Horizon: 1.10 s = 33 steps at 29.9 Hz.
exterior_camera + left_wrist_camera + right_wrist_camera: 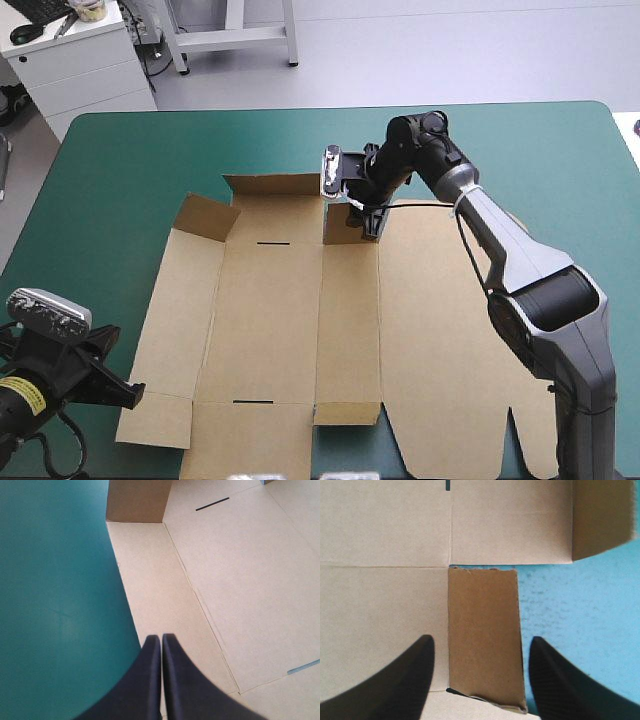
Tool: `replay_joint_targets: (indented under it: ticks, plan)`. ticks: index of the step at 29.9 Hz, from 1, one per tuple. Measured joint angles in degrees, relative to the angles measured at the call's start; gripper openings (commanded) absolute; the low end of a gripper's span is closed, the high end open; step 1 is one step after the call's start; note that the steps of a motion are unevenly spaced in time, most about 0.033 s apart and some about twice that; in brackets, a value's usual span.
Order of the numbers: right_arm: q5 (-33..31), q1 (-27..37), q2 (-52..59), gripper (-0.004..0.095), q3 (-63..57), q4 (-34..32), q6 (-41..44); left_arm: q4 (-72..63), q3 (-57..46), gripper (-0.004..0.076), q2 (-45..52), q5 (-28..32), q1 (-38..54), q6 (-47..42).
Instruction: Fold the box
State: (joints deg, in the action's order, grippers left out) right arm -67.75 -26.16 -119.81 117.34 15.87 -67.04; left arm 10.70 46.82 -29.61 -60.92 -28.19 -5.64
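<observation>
1. A table with a teal-green cover (120, 170) fills the high view.
2. The box (270, 320), a cut sheet of brown board, lies mostly flat across the middle of the table, from near its far side to its near edge.
3. The right gripper (480, 645) is at the box's far edge. Its black fingers stand wide apart, one on each side of a small raised flap (485, 640), with a gap on both sides. They grip nothing.
4. The left gripper (161, 637) is at the box's near-left corner. Its fingers are pressed together into one point above the board's left edge, holding nothing.
5. Two more flaps (207, 215) stand tilted up at the far-left corner.
6. Thin dark slots (272, 243) are cut in the board.
7. A yellow label (22, 392) on the left arm has print too small to read
</observation>
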Motion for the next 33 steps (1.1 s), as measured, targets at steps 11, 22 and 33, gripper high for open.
replay_joint_targets:
  ticks: [11, 22, 33]
  plan:
    - [0.1, 0.2, 1.8, 0.0316, -0.1, 0.0, 6.2, -0.2, 0.0, -0.001, 0.0, 0.0, 0.0, 0.0]
    - [-3.4, 1.6, 9.2, -0.0018, -0.1, -2.4, 23.0, -0.6, 0.0, -0.001, 0.0, 0.1, 0.0, 0.0]
    - [-3.6, 7.9, 19.3, -0.0018, -5.3, -4.1, 46.0, 1.9, 0.0, -0.001, 0.1, 0.3, 0.0, 0.0]
